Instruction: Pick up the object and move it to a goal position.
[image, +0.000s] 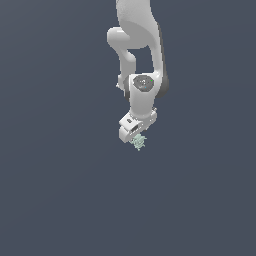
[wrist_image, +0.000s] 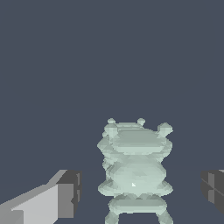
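- The white arm (image: 142, 55) hangs down from the top of the exterior view, wrist pointing at the plain dark grey floor (image: 55, 200).
- At its tip sits the gripper (image: 136, 136), and right under it, touching or nearly so, is the object (image: 139, 142), a tiny pale mint-green lump, far smaller than the gripper itself.
- From the wrist camera the object (wrist_image: 136, 168) looks much bigger: a stack of ridged, flattened layers, wider in the middle, with small knobby spikes poking out at the upper corners and little stubs at the lower end. Its colour is a washed-out green with whiter highlights along the ridges.
- The fingers (wrist_image: 65, 194) stand wide apart, one on each side of the lump, with clear dark gaps between each pad and the lump; neither pad touches it in that picture.
- The gripper (wrist_image: 142, 192) is therefore spread open around the object, not squeezing it.
- I cannot tell from either picture whether the lump rests on the floor or is off it.
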